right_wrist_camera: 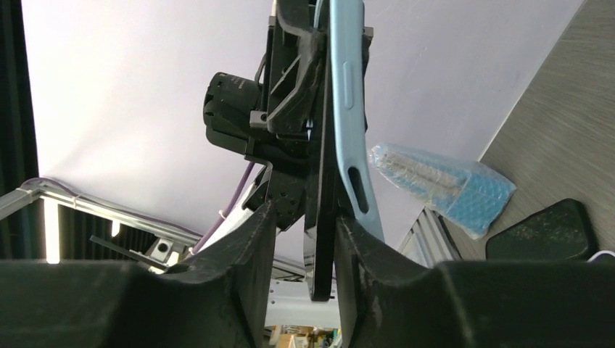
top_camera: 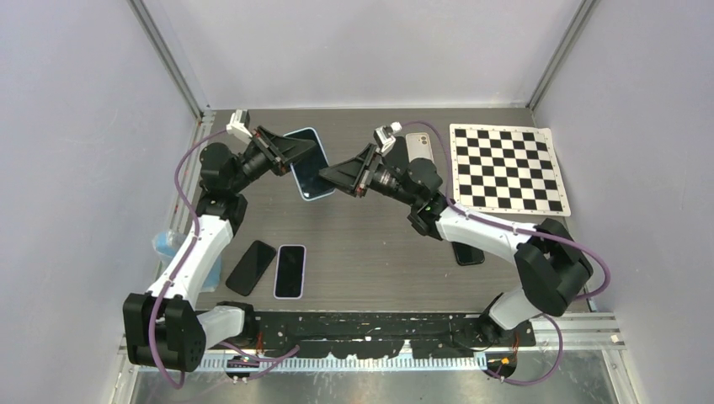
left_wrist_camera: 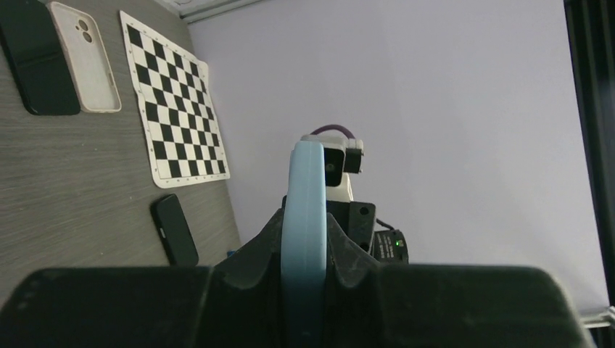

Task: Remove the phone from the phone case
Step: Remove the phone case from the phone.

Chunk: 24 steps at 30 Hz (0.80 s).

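L gripper (top_camera: 295, 162) jaws pinch blue phone case (top_camera: 313, 172), held off surface (top_camera: 362, 244), upper centre of top view. R gripper (right_wrist_camera: 304, 246) jaws spread astride phone (right_wrist_camera: 319, 217) edge, prob. gap one side.

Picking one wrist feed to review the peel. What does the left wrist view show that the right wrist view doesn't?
Only the left wrist: the checkerboard and a pale case beside it. Only the right wrist: the black phone splayed away from its case, between the right fingers, and a blue bubble-wrap pouch. Both: the light blue case, edge-on, gripped by the left fingers.
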Each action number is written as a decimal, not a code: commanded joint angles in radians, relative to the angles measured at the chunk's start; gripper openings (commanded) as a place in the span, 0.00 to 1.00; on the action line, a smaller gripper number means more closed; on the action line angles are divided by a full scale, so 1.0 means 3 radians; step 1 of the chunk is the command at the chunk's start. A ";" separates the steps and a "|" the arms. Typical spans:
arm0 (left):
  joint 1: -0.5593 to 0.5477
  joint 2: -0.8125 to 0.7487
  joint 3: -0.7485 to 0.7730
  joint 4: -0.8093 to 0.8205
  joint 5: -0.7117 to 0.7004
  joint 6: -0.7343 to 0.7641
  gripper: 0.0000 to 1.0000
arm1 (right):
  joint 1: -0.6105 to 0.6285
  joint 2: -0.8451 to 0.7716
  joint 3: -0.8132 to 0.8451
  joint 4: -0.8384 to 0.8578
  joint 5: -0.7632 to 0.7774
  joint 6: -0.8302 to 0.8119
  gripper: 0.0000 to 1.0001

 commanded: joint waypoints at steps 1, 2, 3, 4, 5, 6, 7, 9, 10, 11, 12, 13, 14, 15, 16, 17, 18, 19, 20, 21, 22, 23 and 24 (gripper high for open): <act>-0.0142 -0.0065 0.0237 0.0278 0.0659 0.0150 0.00 | 0.0003 0.0220 0.0311 0.0079 -0.0155 0.0149 0.36; -0.0153 -0.0062 0.0246 0.0269 0.0665 0.0181 0.00 | 0.0014 0.0246 0.0351 0.0082 -0.0192 0.0162 0.34; -0.0163 -0.0061 0.0249 0.0255 0.0672 0.0213 0.00 | 0.0019 0.0281 0.0367 0.0090 -0.0205 0.0186 0.30; -0.0170 -0.0066 0.0245 0.0226 0.0665 0.0251 0.00 | 0.0027 0.0294 0.0395 0.0092 -0.0223 0.0193 0.28; -0.0177 -0.0073 0.0244 0.0174 0.0643 0.0290 0.00 | 0.0028 0.0312 0.0410 0.0098 -0.0231 0.0201 0.25; -0.0176 -0.0079 0.0249 0.0127 0.0640 0.0334 0.02 | 0.0028 0.0317 0.0434 0.0096 -0.0240 0.0206 0.24; -0.0177 -0.0085 0.0254 0.0070 0.0638 0.0388 0.04 | 0.0028 0.0321 0.0442 0.0091 -0.0244 0.0205 0.19; -0.0179 -0.0121 0.0266 -0.0104 0.0625 0.0523 0.13 | 0.0023 0.0309 0.0460 0.0069 -0.0235 0.0191 0.09; -0.0176 -0.0142 0.0276 -0.0176 0.0625 0.0580 0.18 | 0.0021 0.0288 0.0468 0.0060 -0.0226 0.0177 0.03; -0.0176 -0.0161 0.0288 -0.0259 0.0617 0.0648 0.27 | 0.0010 0.0275 0.0462 0.0065 -0.0189 0.0171 0.01; -0.0176 -0.0182 0.0315 -0.0333 0.0611 0.0709 0.36 | 0.0002 0.0235 0.0438 0.0087 -0.0170 0.0143 0.01; -0.0169 -0.0207 0.0335 -0.0404 0.0603 0.0766 0.49 | -0.0026 0.0210 0.0405 0.0099 -0.0137 0.0118 0.01; -0.0159 -0.0242 0.0345 -0.0494 0.0583 0.0807 0.61 | -0.0050 0.0148 0.0384 0.0115 -0.0126 0.0074 0.01; -0.0146 -0.0291 0.0340 -0.0564 0.0537 0.0855 0.71 | -0.0102 0.0074 0.0347 0.0123 -0.0126 0.0053 0.01; -0.0135 -0.0332 0.0321 -0.0616 0.0510 0.0907 0.78 | -0.0133 0.0037 0.0332 0.0140 -0.0133 0.0023 0.01; -0.0112 -0.0380 0.0297 -0.0657 0.0478 0.0952 0.85 | -0.0193 -0.0007 0.0307 0.0140 -0.0162 0.0015 0.01; -0.0089 -0.0430 0.0273 -0.0700 0.0450 0.0994 0.89 | -0.0225 -0.0094 0.0302 0.0142 -0.0179 -0.0004 0.01; -0.0059 -0.0477 0.0250 -0.0724 0.0436 0.1040 0.93 | -0.0280 -0.0179 0.0285 0.0141 -0.0216 -0.0014 0.01; -0.0036 -0.0517 0.0227 -0.0746 0.0428 0.1053 0.96 | -0.0304 -0.0228 0.0278 0.0095 -0.0232 -0.0035 0.01; -0.0014 -0.0556 0.0213 -0.0766 0.0423 0.1072 0.99 | -0.0352 -0.0317 0.0264 0.0062 -0.0235 -0.0045 0.01; 0.0005 -0.0585 0.0198 -0.0779 0.0421 0.1109 1.00 | -0.0368 -0.0355 0.0257 -0.0001 -0.0241 -0.0074 0.01; 0.0018 -0.0609 0.0190 -0.0805 0.0416 0.1142 1.00 | -0.0400 -0.0427 0.0243 -0.0030 -0.0237 -0.0085 0.01; 0.0026 -0.0626 0.0186 -0.0842 0.0418 0.1175 1.00 | -0.0413 -0.0456 0.0237 -0.0068 -0.0226 -0.0093 0.01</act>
